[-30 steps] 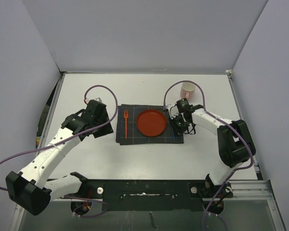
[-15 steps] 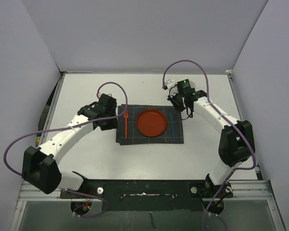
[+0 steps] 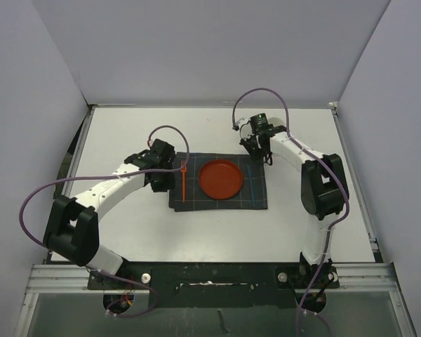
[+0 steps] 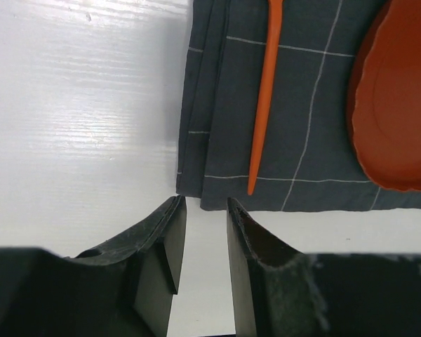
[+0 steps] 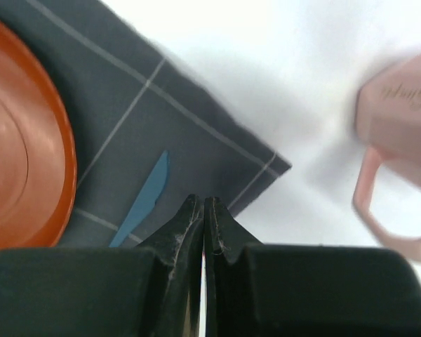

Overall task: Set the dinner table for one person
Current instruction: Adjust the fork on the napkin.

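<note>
On the white dinner table (image 3: 126, 232) lies a dark grid-lined mat (image 3: 217, 200). On it are a red plate (image 3: 221, 179), an orange fork (image 3: 184, 184) to its left and a blue knife (image 3: 251, 174) to its right. My left gripper (image 3: 167, 184) is slightly open and empty by the mat's left edge; its view shows the fork (image 4: 265, 105) and plate (image 4: 400, 98). My right gripper (image 3: 255, 144) is shut and empty above the mat's far right corner. A pink mug (image 5: 400, 140) stands just right of it; the top view hides the mug under the arm.
The knife (image 5: 142, 200) and plate rim (image 5: 28, 161) lie left of the right fingers. Metal rails edge the table (image 3: 354, 182). Purple cables loop above both wrists.
The right gripper has left the knife on the mat and drawn back to the mat's far right corner. The left arm has swung right to the mat's left edge.
</note>
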{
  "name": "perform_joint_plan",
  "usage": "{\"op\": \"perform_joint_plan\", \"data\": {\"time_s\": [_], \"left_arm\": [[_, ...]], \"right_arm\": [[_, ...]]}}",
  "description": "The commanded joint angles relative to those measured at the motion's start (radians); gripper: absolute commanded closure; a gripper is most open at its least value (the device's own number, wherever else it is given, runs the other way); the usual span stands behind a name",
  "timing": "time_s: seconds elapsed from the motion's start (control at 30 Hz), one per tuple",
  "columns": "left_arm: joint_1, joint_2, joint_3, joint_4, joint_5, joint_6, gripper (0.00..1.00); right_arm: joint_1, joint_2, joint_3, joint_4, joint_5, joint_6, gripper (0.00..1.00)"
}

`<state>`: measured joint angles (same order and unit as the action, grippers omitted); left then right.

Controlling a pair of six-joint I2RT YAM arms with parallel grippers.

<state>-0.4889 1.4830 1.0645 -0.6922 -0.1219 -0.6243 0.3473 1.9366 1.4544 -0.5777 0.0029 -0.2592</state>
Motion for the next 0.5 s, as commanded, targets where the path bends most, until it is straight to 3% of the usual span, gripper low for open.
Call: {"op": "perform_joint_plan", "data": {"time_s": [0.0, 0.13, 0.47], "left_arm": [[0.008, 0.059, 0.041, 0.060, 0.016, 0.000, 0.72], [0.019, 0.111, 0.050, 0.060, 0.037, -0.009, 0.72], [0.027, 0.189, 0.049, 0.081, 0.086, -0.037, 0.72]], "right_arm": [[0.003, 0.049, 0.171, 0.022, -0.023, -0.013, 1.00], [0.014, 0.106, 0.246, -0.008, -0.038, 0.000, 1.00], [0.066, 0.125, 0.237, -0.021, -0.034, -0.002, 1.00]]}}
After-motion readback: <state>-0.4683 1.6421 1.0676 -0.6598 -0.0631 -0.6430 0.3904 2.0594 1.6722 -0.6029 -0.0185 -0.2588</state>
